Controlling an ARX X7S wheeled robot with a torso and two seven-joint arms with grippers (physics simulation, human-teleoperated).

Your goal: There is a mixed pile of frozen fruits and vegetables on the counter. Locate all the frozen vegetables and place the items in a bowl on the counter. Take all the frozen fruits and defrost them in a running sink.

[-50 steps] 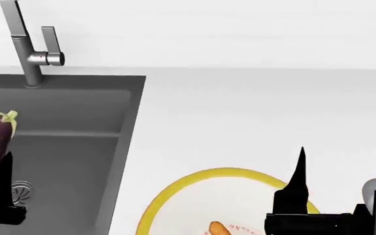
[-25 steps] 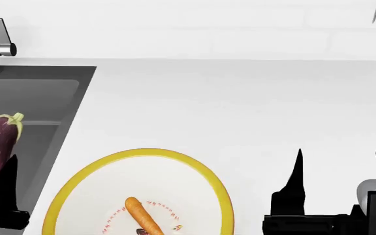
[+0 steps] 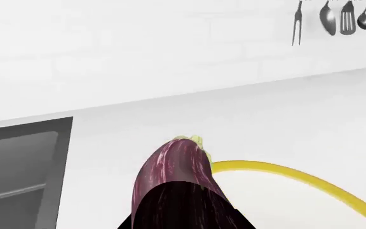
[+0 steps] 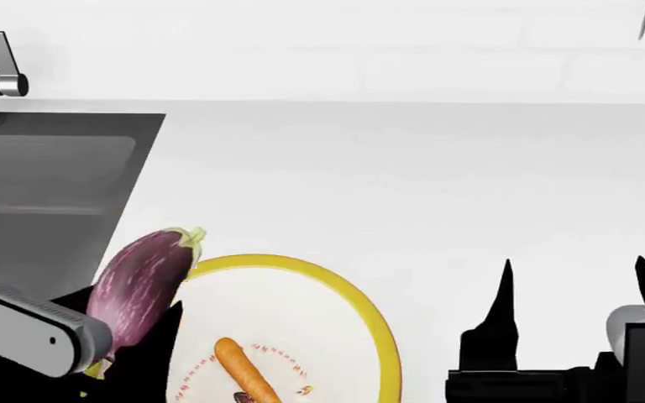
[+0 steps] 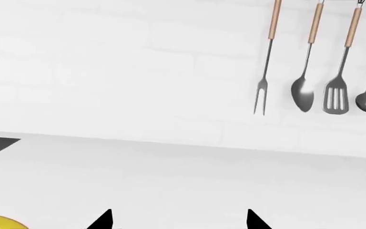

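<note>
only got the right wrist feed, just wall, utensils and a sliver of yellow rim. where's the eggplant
Observer: The left hand holds the eggplant at the bowl's sink-side rim.
Operator: anything in the bowl yet
Observer: Yes, the carrot lies on its white inside.
Operator: is my right hand carrying something
Observer: No, the right hand is open and empty, beside the bowl on the side away from the sink.
</note>
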